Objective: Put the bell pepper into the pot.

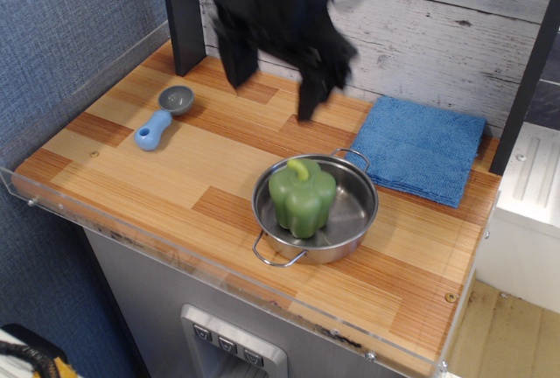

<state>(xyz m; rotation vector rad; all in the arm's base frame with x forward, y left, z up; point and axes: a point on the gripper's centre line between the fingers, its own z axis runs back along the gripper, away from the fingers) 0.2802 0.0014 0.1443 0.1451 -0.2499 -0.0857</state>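
The green bell pepper (pixel 302 198) stands upright inside the shiny steel pot (pixel 353 217), stem up, leaning toward the pot's left side. The pot sits on the wooden table near the front edge, with wire loop handles at front left and back right. My black gripper (pixel 273 76) is open and empty, high above the table behind and to the left of the pot, blurred by motion. Its two fingers (pixel 234 54) hang down, wide apart, well clear of the pepper.
A small grey-and-blue scoop (pixel 164 115) lies at the left of the table. A folded blue cloth (pixel 420 146) lies at the back right, just behind the pot. A dark post (pixel 182 12) stands at the back left. A clear acrylic rim (pixel 175 255) edges the table's front.
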